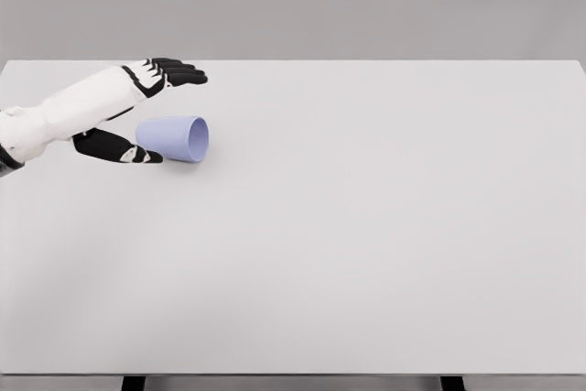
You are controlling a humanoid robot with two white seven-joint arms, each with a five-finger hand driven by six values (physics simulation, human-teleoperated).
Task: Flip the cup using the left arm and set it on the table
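From my seat, the near half of the table is bare white surface all the way to the front edge, so I have plenty of room there to set something down. Nothing stands between that space and the work going on farther back on the left.

The cup lies on its side in the left part of the table, about midway back, its open mouth turned to the right and its closed base toward the arm. It is pale blue and rests on the surface, so the flip is not done and the placing is still ahead.

My left hand comes in from the left edge and brackets the cup. The thumb lies low along the near side of the cup, looking to be touching or just beside its base end; I cannot tell which. The fingers stretch flat beyond and above it, clearly apart from the cup's wall. So the hand is spread wide and holds nothing yet. I judge this as the approach before the grasp.

The left table edge is fairly close to the cup, while the right side and the far strip up to the back edge are open. The right arm is out of sight.
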